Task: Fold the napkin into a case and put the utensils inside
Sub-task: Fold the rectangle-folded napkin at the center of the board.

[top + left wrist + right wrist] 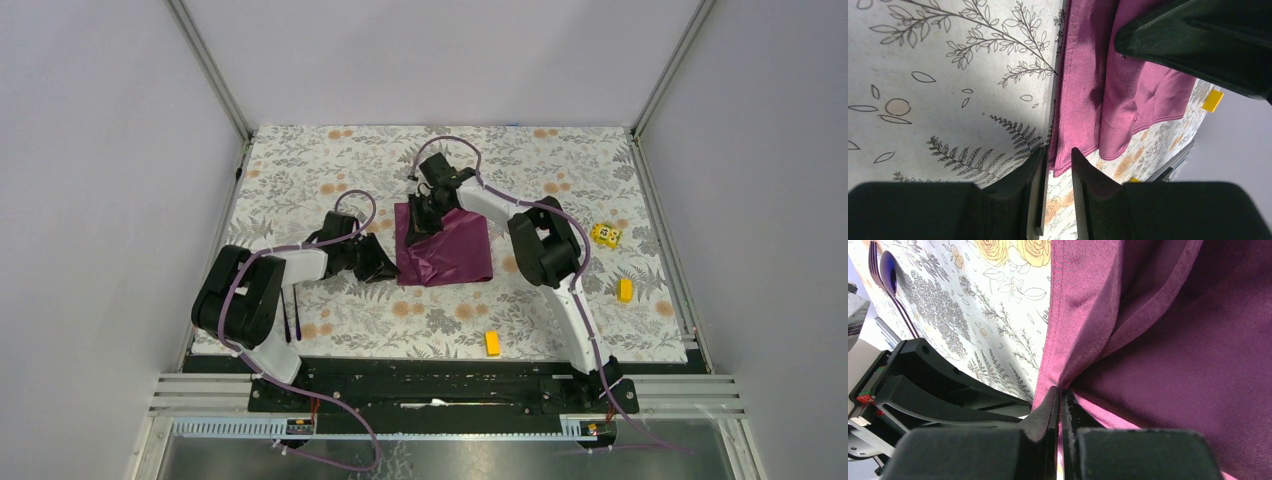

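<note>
The plum-purple napkin [447,250] lies partly folded at the middle of the floral table. My right gripper [424,216] is shut on its far left edge and lifts a fold of cloth [1088,315]; the jaws are pressed together on it [1061,400]. My left gripper [386,264] sits at the napkin's near left corner. Its jaws stand a narrow gap apart [1058,162], with the cloth's corner [1068,150] just at the fingertips. The utensils [291,318] lie beside the left arm's base; the spoon head and fork also show in the right wrist view [888,270].
Small yellow blocks lie at the near centre [493,343], at the right [625,290] and at the far right [605,235]; one shows in the left wrist view [1212,100]. Metal frame rails and grey walls border the table.
</note>
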Robot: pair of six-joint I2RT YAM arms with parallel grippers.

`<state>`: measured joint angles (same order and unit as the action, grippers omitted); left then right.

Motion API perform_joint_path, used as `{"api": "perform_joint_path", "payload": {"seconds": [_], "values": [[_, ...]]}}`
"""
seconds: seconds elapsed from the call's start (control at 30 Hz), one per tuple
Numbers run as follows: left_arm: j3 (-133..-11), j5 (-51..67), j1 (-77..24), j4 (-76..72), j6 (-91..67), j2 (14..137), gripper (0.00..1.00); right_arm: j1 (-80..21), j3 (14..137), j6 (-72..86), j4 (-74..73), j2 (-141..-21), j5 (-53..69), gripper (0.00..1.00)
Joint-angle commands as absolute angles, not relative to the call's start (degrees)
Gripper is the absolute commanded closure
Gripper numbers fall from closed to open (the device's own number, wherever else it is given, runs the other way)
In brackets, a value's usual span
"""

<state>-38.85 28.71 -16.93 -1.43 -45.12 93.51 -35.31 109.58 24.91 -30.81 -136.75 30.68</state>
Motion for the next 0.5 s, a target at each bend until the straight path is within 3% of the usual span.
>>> {"api": "perform_joint_path", "payload": {"seconds": [0.0,0.47], "values": [[-38.17,27.78,-17.23,-1.92,-44.49,94.33,0.71,-36.33,112.54,25.57,-30.59,-137.01,32.6,1.0],[-38.15,27.84,-17.23,-2.19,-44.25,95.19,0.77,-37.21,112.9,25.68,-30.94,-135.22,32.19,1.0]]}}
